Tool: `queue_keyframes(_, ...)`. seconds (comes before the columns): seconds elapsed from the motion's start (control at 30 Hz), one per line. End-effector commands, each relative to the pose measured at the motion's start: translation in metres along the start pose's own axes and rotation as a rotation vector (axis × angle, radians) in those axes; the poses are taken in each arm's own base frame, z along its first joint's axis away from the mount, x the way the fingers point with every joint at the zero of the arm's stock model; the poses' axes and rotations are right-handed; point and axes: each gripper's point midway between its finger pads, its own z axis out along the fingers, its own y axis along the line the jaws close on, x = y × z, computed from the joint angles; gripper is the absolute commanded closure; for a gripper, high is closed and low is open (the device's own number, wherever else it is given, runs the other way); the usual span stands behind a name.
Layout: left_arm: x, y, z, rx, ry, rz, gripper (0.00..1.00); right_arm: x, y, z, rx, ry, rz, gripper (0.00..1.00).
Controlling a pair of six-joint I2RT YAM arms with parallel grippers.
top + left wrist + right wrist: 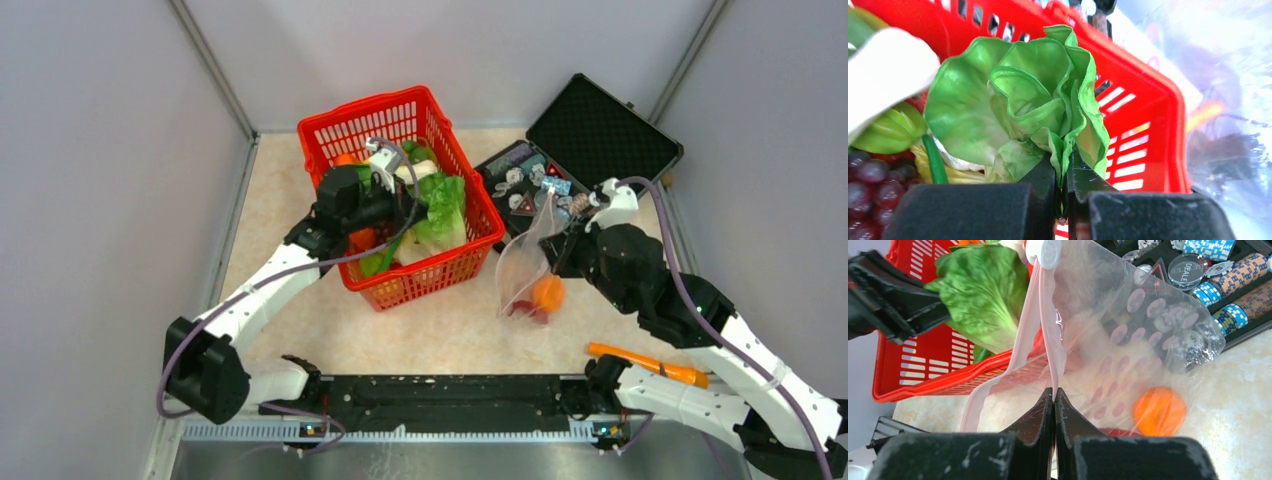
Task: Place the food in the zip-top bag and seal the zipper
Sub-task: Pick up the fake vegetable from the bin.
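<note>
Lettuce [1013, 100], a ruffled green plastic leaf, is being pinched by its lower frill between the black fingers of the left claw [1062, 167], which is closed tight on it. In the overhead view it is sitting at upper centre, inside the red plastic lattice basket [365, 110], among other toy produce including dark purple grapes [868, 185]. Right of centre, the clear, soft zip-top bag [522, 262] is hanging from the right claw [1054, 396], which is clamped shut on the pink zipper strip [1047, 335] at the bag's mouth. A white slider [1044, 252] is sitting at the strip's far end. One lip seems to be running into the claw while the other is sagging away toward the lower left. An orange round [1159, 410] and something red are lying in the bag's bottom, near the beige desk [440, 330]; whether the bag is touching it I cannot tell. Behind the bag, at upper right, an open black case [605, 130] of poker chips is lying.

The hold is taking only a thin frill, so the leaf is likely to slip out or snag its neighbours while rising over the basket rim. The bag's mouth is gaping little and hanging from one lip. A broad leaf could catch that lip, push the bag aside or pull the strip from the right claw.
</note>
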Motion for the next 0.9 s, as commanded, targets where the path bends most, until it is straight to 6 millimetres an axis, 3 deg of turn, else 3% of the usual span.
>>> queue_keyframes(0.0,-0.052,-0.021,-0.025,0.002,-0.202,0.124,1.0,-0.005,0.005,-0.001,-0.026,-0.025,0.027,1.0)
queue_keyframes(0.33,-0.09,-0.046,-0.073,-0.026,-0.404,0.197,1.0,-0.003,0.004,0.001,-0.022,-0.027,0.03,1.0)
queue_keyframes(0.63,-0.111,-0.073,-0.104,0.02,-0.515,0.219,1.0,0.004,0.012,0.013,-0.031,-0.01,0.043,1.0)
queue_keyframes(0.87,-0.125,-0.117,-0.126,0.188,-0.594,0.206,1.0,0.002,0.024,0.025,-0.064,-0.033,0.101,1.0)
